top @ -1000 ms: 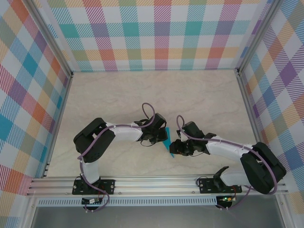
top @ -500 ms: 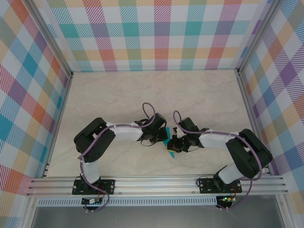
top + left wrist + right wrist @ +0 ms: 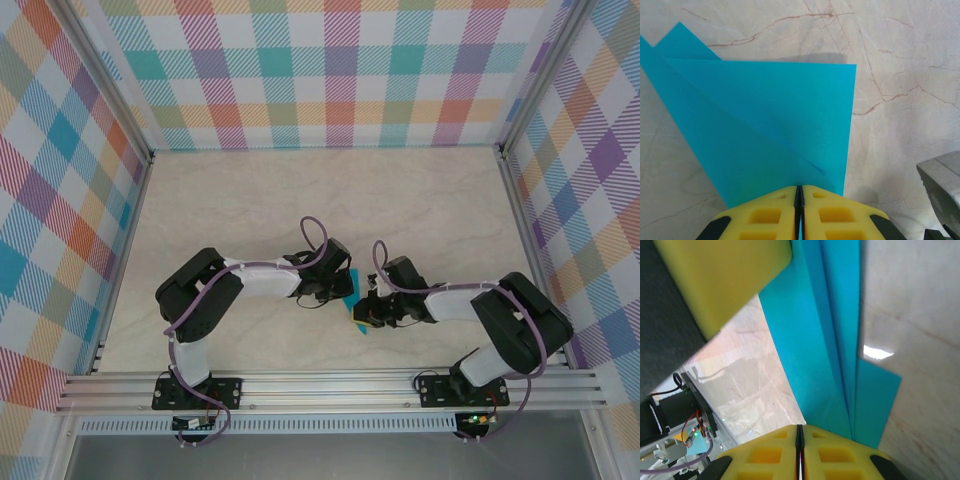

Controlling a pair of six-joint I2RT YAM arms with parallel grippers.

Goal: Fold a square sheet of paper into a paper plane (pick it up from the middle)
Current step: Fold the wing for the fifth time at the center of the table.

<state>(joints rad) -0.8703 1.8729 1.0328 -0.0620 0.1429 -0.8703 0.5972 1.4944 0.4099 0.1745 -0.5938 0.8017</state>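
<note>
Top view: the paper plane (image 3: 358, 322) sits between the two arms over the table (image 3: 300, 190), long axis running away from the bases, left gripper (image 3: 338, 290) at its far end, right gripper (image 3: 368, 312) at its near end. Left wrist: the left gripper (image 3: 799, 192) is shut and pressing down on top of the paper plane, folded layers fanning away with the point up-left. Right wrist: the right gripper (image 3: 799, 432) is still slightly open where the folds of the paper plane (image 3: 825, 340) converge, not yet clamped on that end, and both arms are on it for the next crease.
</note>
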